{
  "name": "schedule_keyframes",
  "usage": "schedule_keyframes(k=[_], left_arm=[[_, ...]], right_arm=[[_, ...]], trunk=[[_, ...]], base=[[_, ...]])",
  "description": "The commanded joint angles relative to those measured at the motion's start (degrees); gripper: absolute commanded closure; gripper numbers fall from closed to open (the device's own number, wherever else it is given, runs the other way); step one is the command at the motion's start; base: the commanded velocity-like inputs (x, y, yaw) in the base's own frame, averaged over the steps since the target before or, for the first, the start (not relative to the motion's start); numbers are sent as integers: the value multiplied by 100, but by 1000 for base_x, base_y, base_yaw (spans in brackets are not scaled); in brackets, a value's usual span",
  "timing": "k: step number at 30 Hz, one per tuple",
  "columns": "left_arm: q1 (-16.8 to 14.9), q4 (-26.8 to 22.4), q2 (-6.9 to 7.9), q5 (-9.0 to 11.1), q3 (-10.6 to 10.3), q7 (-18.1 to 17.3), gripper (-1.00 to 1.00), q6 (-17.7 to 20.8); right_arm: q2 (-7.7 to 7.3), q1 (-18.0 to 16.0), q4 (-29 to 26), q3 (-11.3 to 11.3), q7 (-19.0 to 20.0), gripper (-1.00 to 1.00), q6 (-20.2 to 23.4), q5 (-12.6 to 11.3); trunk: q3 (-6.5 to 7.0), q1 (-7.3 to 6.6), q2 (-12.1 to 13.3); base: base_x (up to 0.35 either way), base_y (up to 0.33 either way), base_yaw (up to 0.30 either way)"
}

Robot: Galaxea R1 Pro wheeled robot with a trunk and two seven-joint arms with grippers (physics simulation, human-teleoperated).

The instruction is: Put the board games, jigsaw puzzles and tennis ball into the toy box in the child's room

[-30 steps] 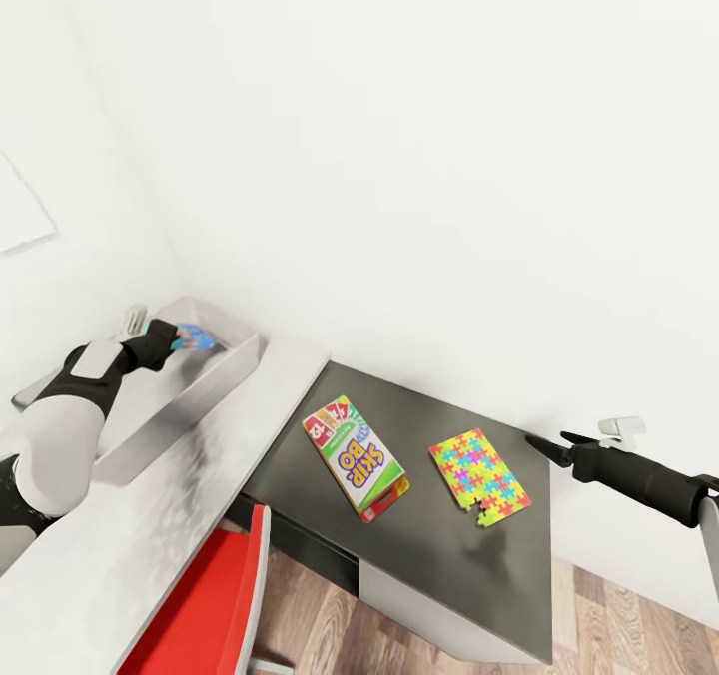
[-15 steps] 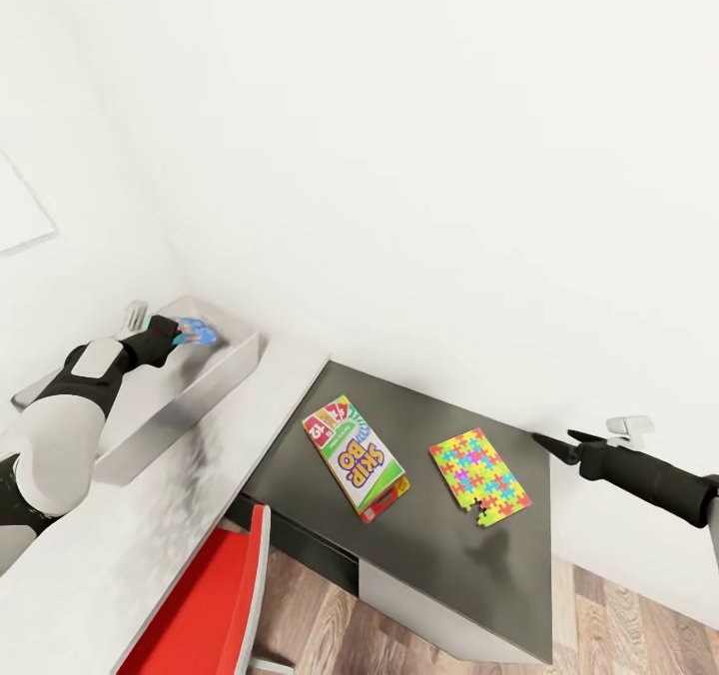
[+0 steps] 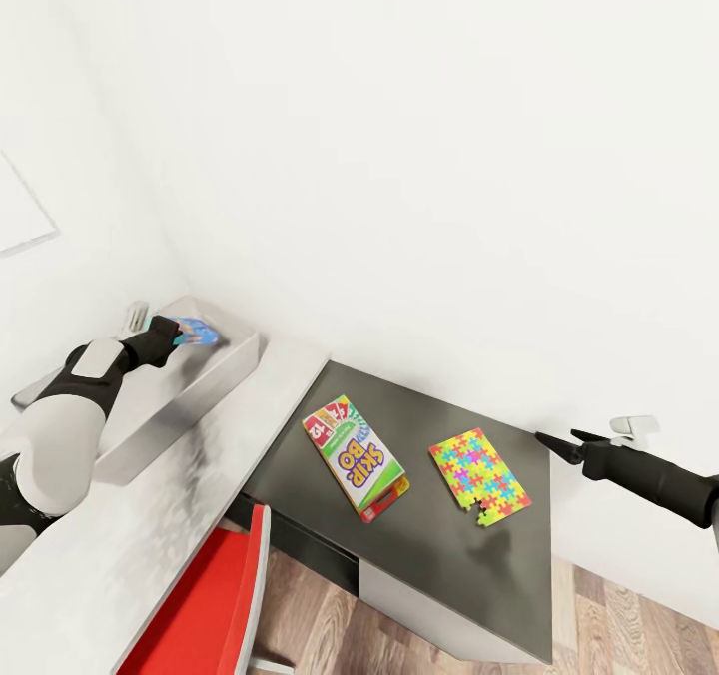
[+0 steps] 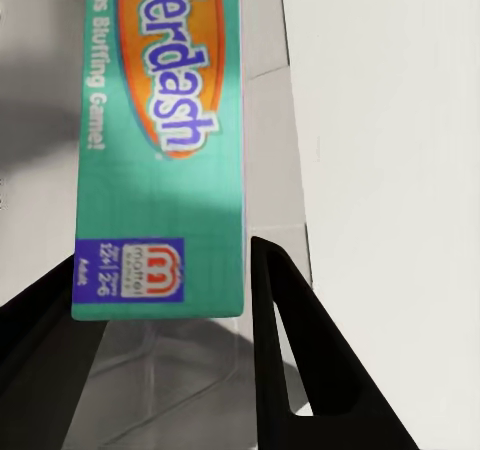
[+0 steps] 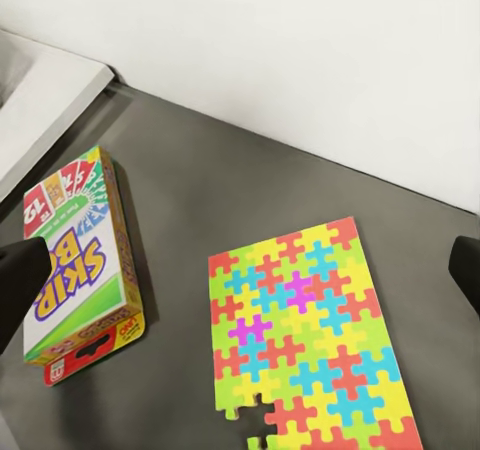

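My left gripper (image 3: 172, 337) reaches over the light-grey toy box (image 3: 205, 380) at the left end of the table (image 3: 110, 565), shut on a blue-teal board game (image 3: 198, 333). In the left wrist view the teal box (image 4: 160, 170) sits between the two black fingers (image 4: 290, 350). The Skip-Bo board game (image 3: 355, 455) and a bright jigsaw puzzle (image 3: 479, 475) lie flat on the table's dark-grey part (image 3: 429, 565). My right gripper (image 3: 557, 440) hovers open off the dark top's right edge, apart from the puzzle (image 5: 300, 330) and the Skip-Bo box (image 5: 80, 260).
A red chair (image 3: 215, 605) stands against the table's front edge. White walls close in behind the table and on the left. Wooden floor (image 3: 619, 625) shows past the dark section's right side.
The left gripper has kept the blue-teal box in nearly the same place over the toy box. The right arm has drawn back a little to the right.
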Motion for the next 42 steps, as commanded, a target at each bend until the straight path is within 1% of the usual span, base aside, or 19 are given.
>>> schedule_keyframes(k=[1, 11, 17, 42], left_arm=[[-6, -2, -4, 31, 36, 19, 100, 43], [-6, 85, -6, 54, 44, 59, 100, 71], [-6, 105, -7, 59, 47, 63, 100, 75], [5, 126, 3, 60, 105, 66, 100, 66]], right_arm=[[-1, -5, -1, -5, 1, -100, 49, -35], [1, -27, -1, -9, 5, -100, 49, -36], [1, -30, -1, -9, 5, -100, 49, -36], [-10, -24, 0, -9, 7, -100, 49, -36]], trunk=[[-10, 3, -11], [-13, 3, -11], [-38, 3, -11], [-246, 3, -11]], base=[[0, 0, 0], [0, 0, 0], [0, 0, 0], [0, 0, 0]])
